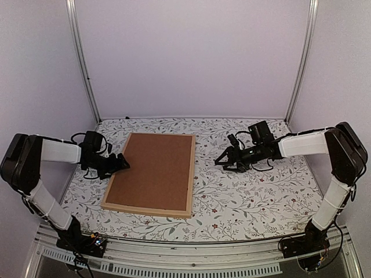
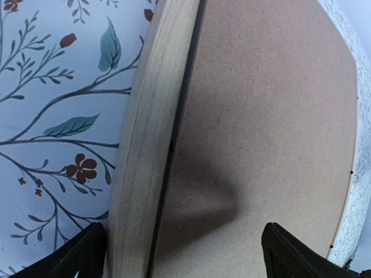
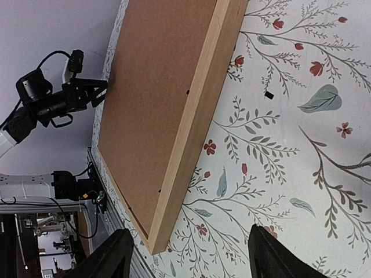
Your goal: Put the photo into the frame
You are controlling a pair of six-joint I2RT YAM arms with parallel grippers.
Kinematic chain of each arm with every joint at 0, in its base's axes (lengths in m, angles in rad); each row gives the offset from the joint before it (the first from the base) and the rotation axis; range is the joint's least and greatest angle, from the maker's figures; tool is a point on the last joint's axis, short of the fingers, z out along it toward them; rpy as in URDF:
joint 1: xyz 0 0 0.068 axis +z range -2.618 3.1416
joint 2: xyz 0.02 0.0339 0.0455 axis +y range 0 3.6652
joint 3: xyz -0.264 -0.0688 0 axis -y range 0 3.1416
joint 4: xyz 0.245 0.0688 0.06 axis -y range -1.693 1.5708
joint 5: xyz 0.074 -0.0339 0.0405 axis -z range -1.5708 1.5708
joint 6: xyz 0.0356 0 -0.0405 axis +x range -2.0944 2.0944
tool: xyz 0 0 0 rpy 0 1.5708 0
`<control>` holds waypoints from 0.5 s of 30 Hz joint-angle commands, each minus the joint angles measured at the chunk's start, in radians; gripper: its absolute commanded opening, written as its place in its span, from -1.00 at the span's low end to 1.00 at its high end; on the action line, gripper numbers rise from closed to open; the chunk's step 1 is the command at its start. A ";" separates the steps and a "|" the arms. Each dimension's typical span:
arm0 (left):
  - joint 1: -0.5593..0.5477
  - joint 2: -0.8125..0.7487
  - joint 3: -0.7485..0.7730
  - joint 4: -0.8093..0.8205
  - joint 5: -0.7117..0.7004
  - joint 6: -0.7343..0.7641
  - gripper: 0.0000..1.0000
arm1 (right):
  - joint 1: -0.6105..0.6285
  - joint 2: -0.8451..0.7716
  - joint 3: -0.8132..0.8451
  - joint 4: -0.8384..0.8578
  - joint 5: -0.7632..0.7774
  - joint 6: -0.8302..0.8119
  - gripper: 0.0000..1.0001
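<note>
Top external view: the frame (image 1: pixel 145 209) lies flat on the table (image 1: pixel 249 197), back side up, with a plain brown backing board (image 1: pixel 153 171) filling its opening. The photo shows in none of the views; whether it sits beneath the board cannot be told.

The left hand (image 1: pixel 123 164) is at the frame's left rail, about midway along it. In the left wrist view its fingers (image 2: pixel 75 258) are spread wide, one on the outer side of the rail over the table and the other over the board. Only the outer one presses against the rail, so the hand straddles the rail without pinching it. The right hand (image 1: pixel 223 161) hovers well off the frame's right rail, jaws partly spread and empty, with only the table between them.

Handling, as a judgement: the frame looks light and stiff, built of thin wooden strips, so it should lift as one piece. A pinch across a rail, outer face to inner lip, seems the only sound hold. The corners look like the weak points if it is twisted. The board appears thin, rigid and smooth, with no purchase on its face. It would have to be pried at the dark gap along the rail. A thin print would likely be floppy, easy to crease and awkward to pick up flat.
</note>
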 commanded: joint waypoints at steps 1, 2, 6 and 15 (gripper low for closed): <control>-0.021 -0.038 -0.068 0.087 0.147 -0.054 0.89 | 0.006 0.025 0.010 0.028 -0.006 0.003 0.44; -0.040 -0.051 -0.083 0.090 0.145 -0.064 0.87 | 0.006 0.028 0.012 0.025 -0.006 0.002 0.44; -0.149 -0.143 -0.161 0.121 0.117 -0.161 0.86 | 0.005 0.038 0.031 0.006 0.004 -0.011 0.43; -0.538 -0.135 -0.137 0.233 0.115 -0.314 0.85 | -0.060 0.009 0.104 -0.123 0.153 -0.072 0.43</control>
